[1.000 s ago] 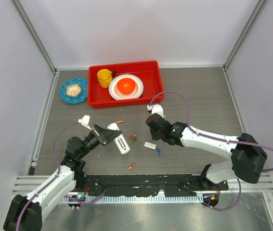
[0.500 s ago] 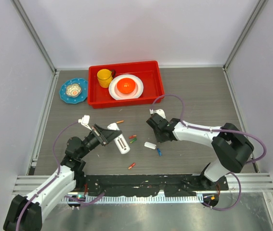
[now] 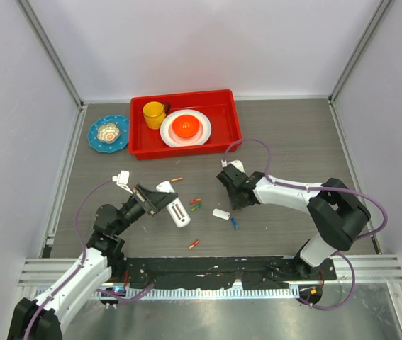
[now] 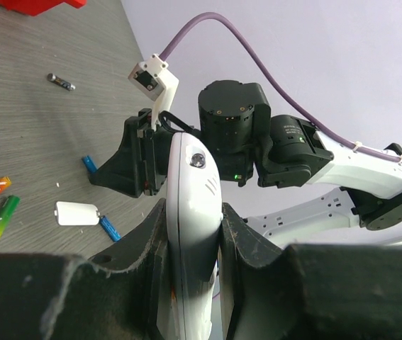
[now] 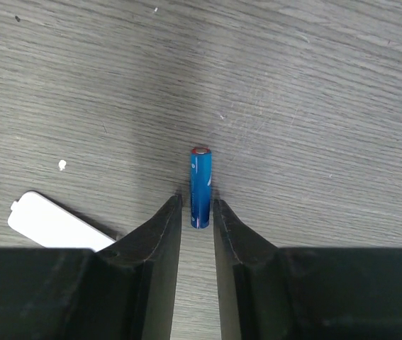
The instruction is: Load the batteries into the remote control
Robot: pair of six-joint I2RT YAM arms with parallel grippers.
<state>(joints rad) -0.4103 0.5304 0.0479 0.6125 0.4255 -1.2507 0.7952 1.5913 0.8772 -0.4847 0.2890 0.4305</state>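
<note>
Right arm has folded its elbow in over the last second while the right gripper point(image 5: 197, 207) has come down low over a spot just right of the white back cover point(image 3: 221, 214). Its jaws have gone from closed to slightly parted. They now straddle the near end of a blue battery point(image 5: 200, 187) lying on the table. A sliver of table shows beside it, so I read this as lined up for a pick, not clamped yet. Left side has barely changed: the left gripper point(image 4: 192, 207) is still closed hard on the remote control point(image 4: 195, 166), held up off the table at a tilt, left of centre. So it's the first-battery pick and nothing looks loaded, though I can't see clearly into the bay. Loose cells are all on the table: an orange battery point(image 3: 176, 179) near the tray, a red battery point(image 3: 195, 202) and green battery point(image 3: 196, 207) side by side just right of the remote, a second blue battery point(image 3: 234, 224) by the cover, and a red-orange battery point(image 3: 194, 244) nearer the bases. Containers hold no task items: the red tray point(image 3: 222, 117) at the back has a yellow cup point(image 3: 154, 112) and a white plate point(image 3: 202, 137) with an orange bowl point(image 3: 185, 126) on it. The blue dish point(image 3: 96, 139) left of the tray carries a small patterned bowl point(image 3: 108, 131).
</note>
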